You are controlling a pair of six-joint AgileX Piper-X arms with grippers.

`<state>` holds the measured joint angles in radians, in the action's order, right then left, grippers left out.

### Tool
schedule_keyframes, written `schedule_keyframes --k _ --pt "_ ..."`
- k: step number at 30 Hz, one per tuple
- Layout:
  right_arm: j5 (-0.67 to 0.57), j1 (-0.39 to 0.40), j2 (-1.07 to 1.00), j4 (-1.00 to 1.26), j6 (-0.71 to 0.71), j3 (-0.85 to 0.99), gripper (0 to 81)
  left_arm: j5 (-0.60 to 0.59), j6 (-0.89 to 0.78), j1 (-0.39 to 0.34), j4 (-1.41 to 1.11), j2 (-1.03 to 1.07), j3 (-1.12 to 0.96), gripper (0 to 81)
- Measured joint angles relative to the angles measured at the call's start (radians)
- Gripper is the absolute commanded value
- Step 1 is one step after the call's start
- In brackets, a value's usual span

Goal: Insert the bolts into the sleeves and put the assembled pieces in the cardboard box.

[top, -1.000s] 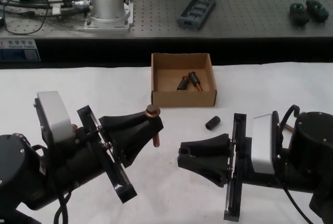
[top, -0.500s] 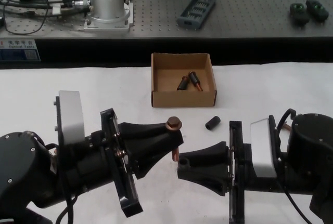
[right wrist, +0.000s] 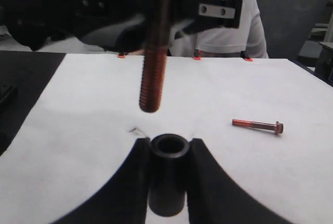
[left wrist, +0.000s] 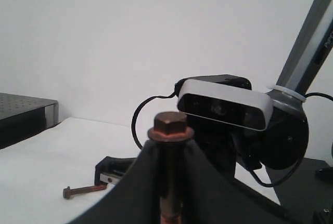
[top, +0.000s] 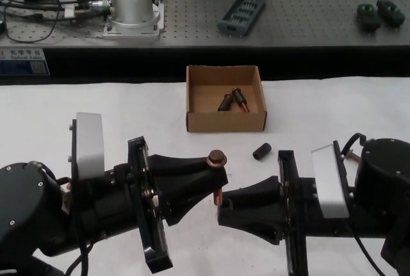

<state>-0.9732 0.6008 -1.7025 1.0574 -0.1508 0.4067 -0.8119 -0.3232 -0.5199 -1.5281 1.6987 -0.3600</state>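
The left gripper (left wrist: pixel 167 185) pinches a bolt (left wrist: pixel 167 126) upright, head up; the right gripper (right wrist: pixel 168 182) clamps a sleeve (right wrist: pixel 169 154), bore up — mid-surface, nearer the front edge than the cardboard box (top: pixel 225 121). The threaded tip hangs just above, slightly off the bore — best to centre it first, then lower straight.

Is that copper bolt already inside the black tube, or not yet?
Not yet in. The bolt hangs upright, its threaded tip above the open mouth of the sleeve, with a visible gap between them.
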Motion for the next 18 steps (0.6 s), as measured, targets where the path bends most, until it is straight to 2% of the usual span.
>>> schedule_keyframes --k 8,18 --pt "-0.054 0.000 0.000 0.040 0.058 0.001 7.1 -0.007 0.000 0.000 0.000 0.000 0.000 0.6" --pt "-0.056 0.000 -0.006 0.053 0.102 0.001 7.1 -0.007 0.000 0.000 -0.016 0.018 -0.002 0.6"
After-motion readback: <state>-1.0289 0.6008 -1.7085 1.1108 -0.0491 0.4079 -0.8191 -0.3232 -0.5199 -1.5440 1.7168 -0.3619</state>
